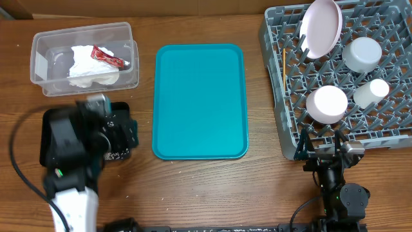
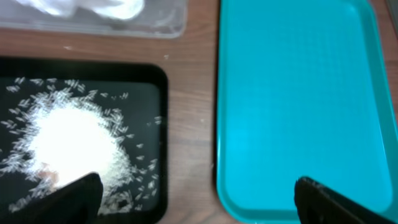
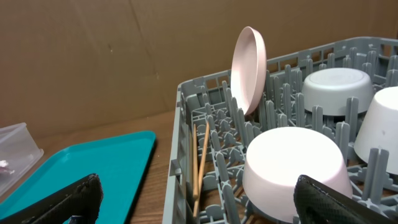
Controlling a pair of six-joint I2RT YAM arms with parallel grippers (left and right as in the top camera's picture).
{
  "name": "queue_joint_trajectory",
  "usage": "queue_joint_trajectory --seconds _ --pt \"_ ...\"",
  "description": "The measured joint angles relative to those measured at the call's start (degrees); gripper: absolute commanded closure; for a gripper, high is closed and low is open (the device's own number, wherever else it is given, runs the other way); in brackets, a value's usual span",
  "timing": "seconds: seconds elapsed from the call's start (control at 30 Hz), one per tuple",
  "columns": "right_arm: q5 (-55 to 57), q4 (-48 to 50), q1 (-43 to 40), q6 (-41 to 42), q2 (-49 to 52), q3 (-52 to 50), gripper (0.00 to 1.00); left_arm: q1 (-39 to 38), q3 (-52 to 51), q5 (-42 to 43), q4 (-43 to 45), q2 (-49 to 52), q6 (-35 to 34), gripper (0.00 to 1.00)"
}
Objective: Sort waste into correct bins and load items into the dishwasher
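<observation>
A wooden table [image 1: 257, 193] is seen from above. A brown cardboard wall [image 3: 124, 56] stands behind it, visible in the right wrist view and as a thin strip along the top of the overhead view.

Overhead, a clear plastic tub [image 1: 40, 45] sits at 10 o'clock. It holds a crumpled white napkin [image 1: 87, 67], with a red-and-white wrapper [image 1: 107, 57] resting on the napkin's upper edge. Below the tub, at 8 o'clock, the left arm [image 1: 71, 154] covers most of a black tray [image 2: 146, 81]. The left wrist view shows what the overhead view hides: a heap of white rice scraps [image 2: 68, 140] in the tray, ringed by stray grains. A teal tray [image 1: 199, 100] lies at the centre of the table.

A grey dish rack [image 1: 393, 129] fills the area from 1 to 3 o'clock.
- A pale pink plate [image 1: 322, 27] stands on edge between pegs at the rack's 12 o'clock.
- Wooden chopsticks [image 1: 284, 64] lie along its 9 o'clock wall. The right wrist view shows them slanting down among the pegs.
- A white bowl [image 1: 362, 53] sits upturned at 2 o'clock.
- A pale cup [image 1: 371, 91] is at 3 o'clock.
- Another upturned white vessel [image 1: 327, 103] is near 6 o'clock.

The left gripper [image 2: 196, 202] hangs over the black tray's right edge and the strip of wood beside the teal tray. Its fingers are spread wide and grasp nothing. The right gripper [image 3: 199, 208] sits just outside the rack's 6 o'clock wall — also released, with nothing between its fingers.
</observation>
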Motion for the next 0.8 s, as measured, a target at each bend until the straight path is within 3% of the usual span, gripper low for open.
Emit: queue_joint_trajectory --seconds 0.3,0.6,0.8 --pt "0.04 0.02 0.00 0.00 0.00 0.00 0.00 0.00 -23.56 4.70 19.50 -19.10 0.26 0.00" --pt "0.02 0.02 0.00 -0.02 0.00 0.00 0.00 -0.37 -35.98 5.57 36.04 -21.77 0.24 0.00" --pt "0.02 0.04 0.00 0.00 0.00 0.00 0.00 -4.96 -42.32 3.13 46.12 -26.86 0.26 0.00"
